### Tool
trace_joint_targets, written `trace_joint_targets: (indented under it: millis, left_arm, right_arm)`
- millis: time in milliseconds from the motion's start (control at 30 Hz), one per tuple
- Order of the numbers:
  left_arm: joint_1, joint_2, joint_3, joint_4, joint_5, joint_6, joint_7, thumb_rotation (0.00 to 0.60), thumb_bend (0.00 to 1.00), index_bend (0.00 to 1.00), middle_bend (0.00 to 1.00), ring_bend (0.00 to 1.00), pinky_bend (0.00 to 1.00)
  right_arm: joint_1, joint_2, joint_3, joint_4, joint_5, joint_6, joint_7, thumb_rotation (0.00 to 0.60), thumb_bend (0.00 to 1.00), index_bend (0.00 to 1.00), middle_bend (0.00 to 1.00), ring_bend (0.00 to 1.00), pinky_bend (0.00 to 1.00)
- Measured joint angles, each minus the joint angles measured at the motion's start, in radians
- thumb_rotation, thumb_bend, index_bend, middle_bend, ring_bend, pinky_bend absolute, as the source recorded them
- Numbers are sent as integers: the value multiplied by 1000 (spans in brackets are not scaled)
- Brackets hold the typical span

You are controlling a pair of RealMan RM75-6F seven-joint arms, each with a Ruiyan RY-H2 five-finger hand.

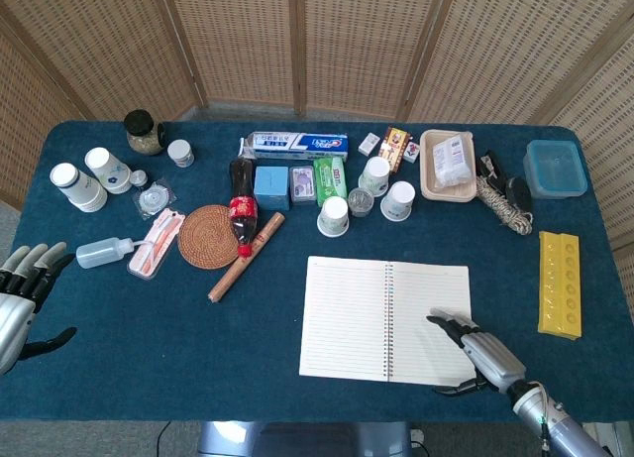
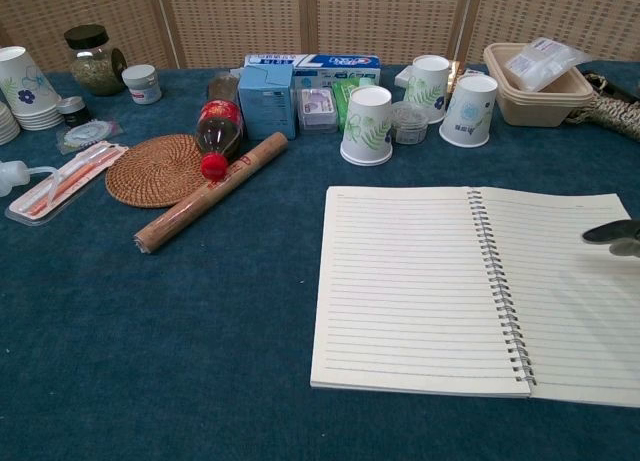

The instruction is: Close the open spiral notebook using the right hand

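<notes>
Approaching the open spiral notebook (image 1: 386,320), we note the right hand (image 1: 482,355), fingers apart and empty, must next catch the right-hand page edge.

One open notebook (image 1: 386,320), three printed paper cups (image 1: 334,216), two hands (image 1: 483,355).

Right hand (image 2: 618,235) cut by chest view's right edge, only fingertips showing, spiral notebook (image 2: 480,291) right page cropped there, left hand (image 1: 22,298) cropped at head view's left edge.
</notes>
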Motion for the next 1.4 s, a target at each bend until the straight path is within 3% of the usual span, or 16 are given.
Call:
trace_joint_targets:
  millis: [133, 433, 867, 1400]
  left_arm:
    - [-5, 4, -4, -17, -2, -4, 12, 600, 0, 0, 0, 0, 0]
    - [-7, -4, -2, -22, -4, -14, 20, 600, 0, 0, 0, 0, 0]
    - [-6, -9, -5, -24, -2, -9, 23, 600, 0, 0, 0, 0, 0]
    - [-9, -18, -4, -30, 8, -12, 27, 600, 0, 0, 0, 0, 0]
  right_arm:
    - [43, -17, 2, -1, 0, -43, -8, 417, 65, 87, 32, 0, 0]
    - [84, -42, -15, -12, 21, -86, -43, 415, 85, 94, 43, 0, 0]
    - [92, -59, -48, 6, 33, -85, -73, 418, 87, 129, 147, 0, 0]
    - [38, -32, -148, 11, 4, -25, -99, 417, 97, 136, 164, 0, 0]
